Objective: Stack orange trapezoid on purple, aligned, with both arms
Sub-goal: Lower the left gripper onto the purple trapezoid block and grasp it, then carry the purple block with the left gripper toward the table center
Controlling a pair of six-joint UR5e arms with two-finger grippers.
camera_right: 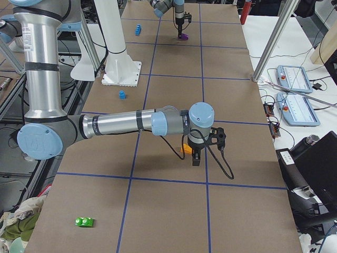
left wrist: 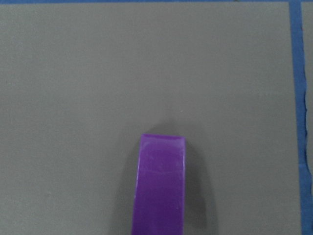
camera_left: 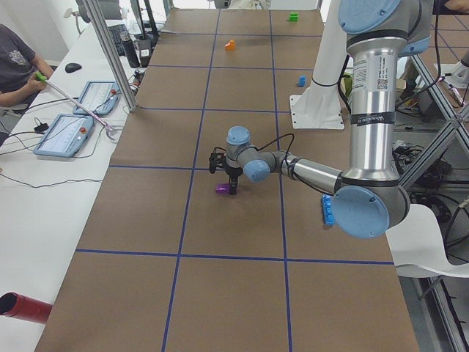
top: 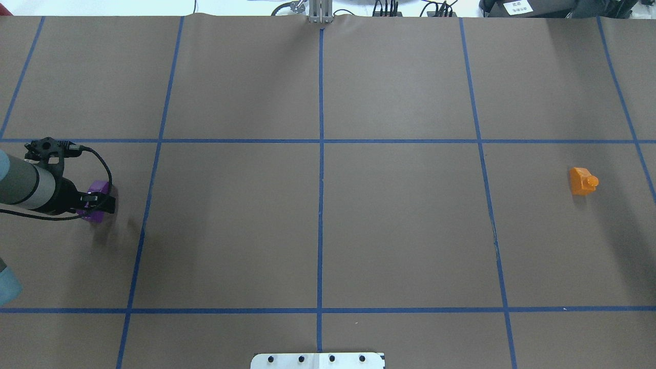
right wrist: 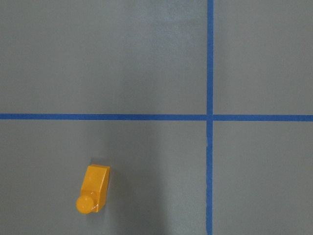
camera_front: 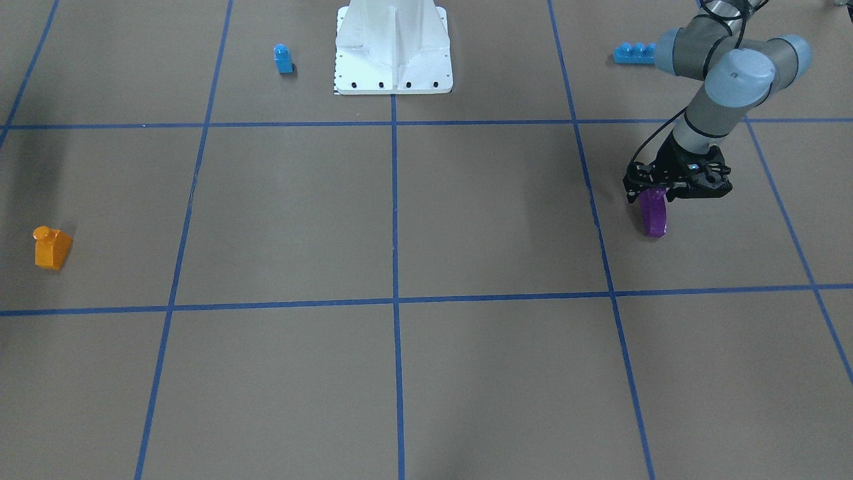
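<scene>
The purple brick (camera_front: 654,217) is between the fingers of my left gripper (camera_front: 656,195), which is still mostly open and closing, on the table on my left side. It also shows in the overhead view (top: 98,186) and fills the lower middle of the left wrist view (left wrist: 160,186). The orange trapezoid (camera_front: 52,249) lies alone on the table at my far right, stud on top (top: 581,182). The right wrist view sees it from high up (right wrist: 94,188). My right gripper (camera_right: 196,159) shows only in the exterior right view, over the orange brick; I cannot tell whether it is open or shut.
A small blue single-stud brick (camera_front: 283,59) stands near the white base pedestal (camera_front: 393,53). A long blue brick (camera_front: 633,53) lies behind the left arm. A green brick (camera_right: 84,222) lies near the table's right end. Operator tablets (camera_left: 69,132) sit on the side bench.
</scene>
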